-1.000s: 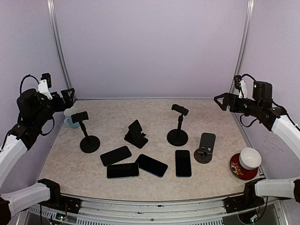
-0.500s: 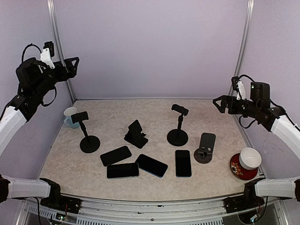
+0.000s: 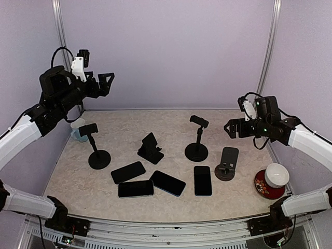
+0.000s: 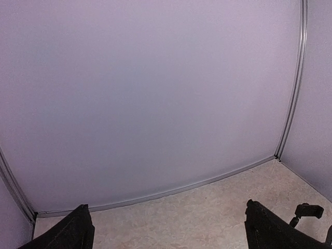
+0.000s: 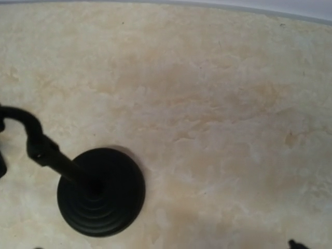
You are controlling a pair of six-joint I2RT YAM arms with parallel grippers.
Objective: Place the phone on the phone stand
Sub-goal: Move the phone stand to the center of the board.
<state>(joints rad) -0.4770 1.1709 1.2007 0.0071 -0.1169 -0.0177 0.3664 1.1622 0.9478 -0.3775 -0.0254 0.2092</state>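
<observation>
Several black phones lie flat near the table's front: one [image 3: 127,172] at the left, one [image 3: 136,189] in front of it, one [image 3: 167,183] in the middle and one [image 3: 203,180] to the right. Several black phone stands are behind them: a tall one [image 3: 96,148] on the left, a folding one [image 3: 150,148], a tall one [image 3: 197,139] whose round base [image 5: 101,192] shows in the right wrist view, and a flat-backed one [image 3: 227,162]. My left gripper [image 3: 102,84] [image 4: 174,233] hangs open, high over the back left. My right gripper [image 3: 231,128] [image 5: 165,246] is open above the flat-backed stand.
A pale blue cup [image 3: 77,129] stands at the back left behind the left stand. A white bowl [image 3: 276,175] sits on a red saucer at the right edge. Purple walls close the back and both sides.
My left arm has risen and swung right, away from the left wall. My right arm has moved left and down, inward over the table. Both grippers stay open; nothing on the table moved.
</observation>
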